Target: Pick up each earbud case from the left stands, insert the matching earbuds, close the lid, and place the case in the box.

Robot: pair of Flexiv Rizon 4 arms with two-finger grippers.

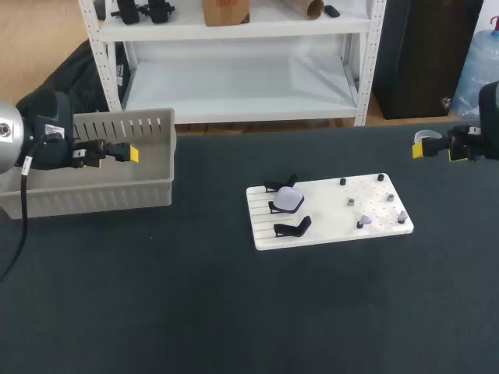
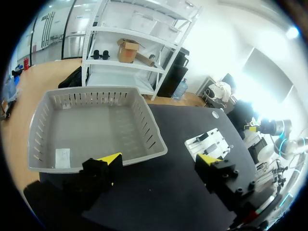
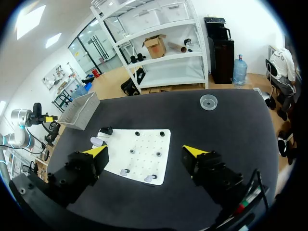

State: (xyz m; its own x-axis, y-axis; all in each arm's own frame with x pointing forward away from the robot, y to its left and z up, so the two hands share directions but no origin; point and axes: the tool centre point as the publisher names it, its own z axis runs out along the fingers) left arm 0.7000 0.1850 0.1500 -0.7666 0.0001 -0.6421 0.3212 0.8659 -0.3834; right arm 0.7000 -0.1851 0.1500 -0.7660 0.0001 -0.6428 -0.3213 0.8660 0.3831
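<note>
The right gripper (image 3: 145, 152) is held over the dark desk (image 3: 226, 130) with its 2 yellow-tipped fingers spread wide. A white board (image 3: 147, 142) is seen ahead of it, with a pale earbud case (image 3: 97, 141) at one edge and 2 earbuds (image 3: 124, 172) nearest the gripper. A clear cup (image 3: 208, 101) is set well beyond the board.

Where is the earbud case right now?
In the head view, the case sits on the middle of three black stands at the white board's left end, right of the grey box.

left arm (image 1: 35, 144): cut by left edge | right arm (image 1: 488, 125): cut by right edge | box (image 1: 117, 191): left end hidden behind left arm | earbuds (image 1: 363, 223): too small to tell
</note>
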